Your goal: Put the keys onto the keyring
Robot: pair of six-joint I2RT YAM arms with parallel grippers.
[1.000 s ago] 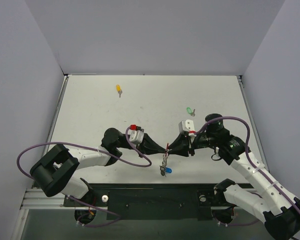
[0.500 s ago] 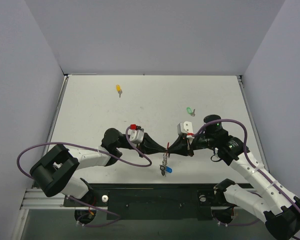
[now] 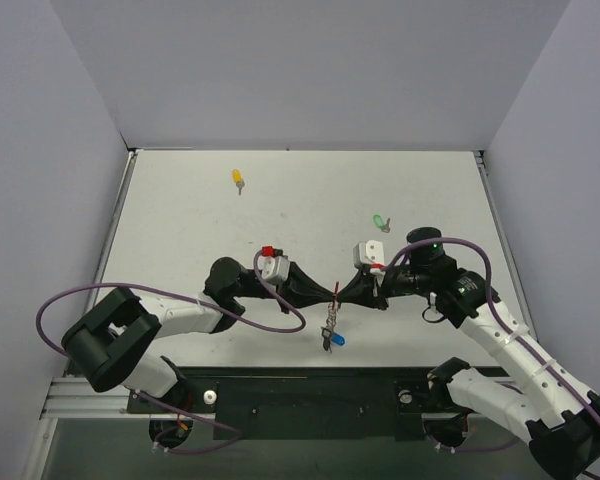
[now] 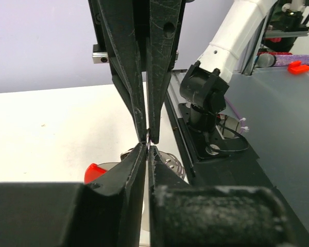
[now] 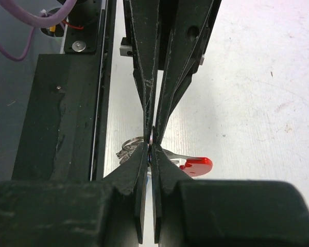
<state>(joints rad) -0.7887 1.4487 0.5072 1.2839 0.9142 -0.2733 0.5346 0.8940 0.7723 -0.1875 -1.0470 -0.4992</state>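
My left gripper (image 3: 331,294) and right gripper (image 3: 343,293) meet tip to tip over the near middle of the table. Both are shut on the silvery keyring (image 3: 336,296). In the left wrist view my left gripper (image 4: 147,147) pinches the wire, with the ring's coils (image 4: 171,160) and red tag (image 4: 96,172) below. In the right wrist view my right gripper (image 5: 151,150) pinches it too, beside the ring (image 5: 130,144) and red tag (image 5: 198,165). A blue piece (image 3: 336,341) hangs under the ring. The yellow key (image 3: 238,179) lies left of centre, the green key (image 3: 380,221) right of centre. The black key is not visible.
The white table (image 3: 180,240) is walled by grey panels at the back and both sides. The black base rail (image 3: 300,395) runs along the near edge. A purple cable (image 3: 270,318) loops beside the left arm.
The left gripper, still joined with the right on the keyring, has shifted slightly away from the near edge. The loose keys have not moved.
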